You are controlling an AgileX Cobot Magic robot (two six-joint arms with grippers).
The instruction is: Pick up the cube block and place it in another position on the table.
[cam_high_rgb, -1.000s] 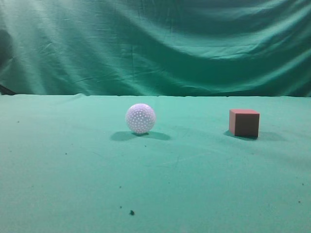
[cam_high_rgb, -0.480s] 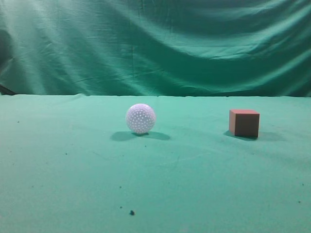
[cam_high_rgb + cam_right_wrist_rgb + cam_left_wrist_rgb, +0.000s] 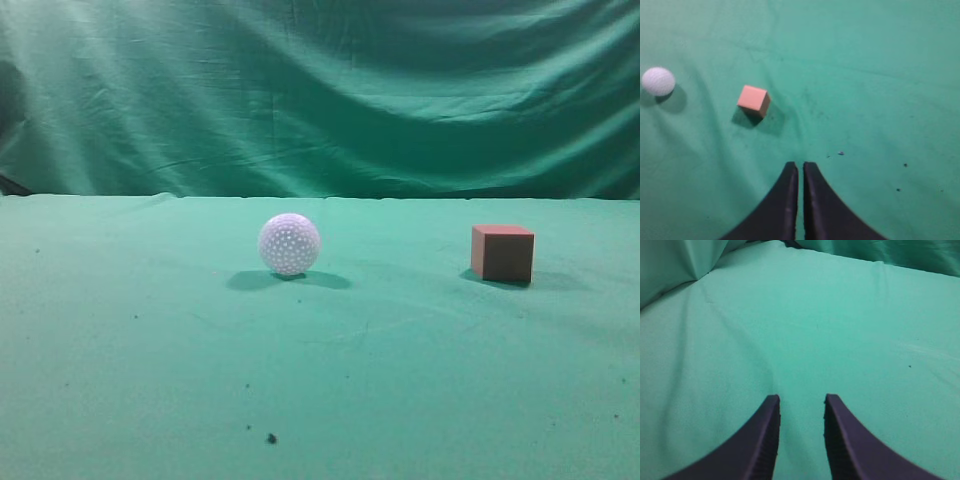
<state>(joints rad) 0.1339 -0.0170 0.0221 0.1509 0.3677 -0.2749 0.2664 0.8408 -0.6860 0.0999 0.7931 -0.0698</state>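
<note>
The reddish-brown cube block (image 3: pixel 503 253) sits on the green cloth table (image 3: pixel 320 380) at the right of the exterior view. It also shows in the right wrist view (image 3: pixel 753 100), up and to the left of my right gripper (image 3: pixel 800 165), which is shut and empty, well apart from it. My left gripper (image 3: pixel 801 400) is open and empty over bare green cloth (image 3: pixel 840 330). Neither gripper shows in the exterior view.
A white dimpled ball (image 3: pixel 289 244) rests left of the cube, also at the left edge of the right wrist view (image 3: pixel 658 81). A draped green curtain (image 3: pixel 320 90) hangs behind the table. Dark specks (image 3: pixel 271 438) dot the cloth.
</note>
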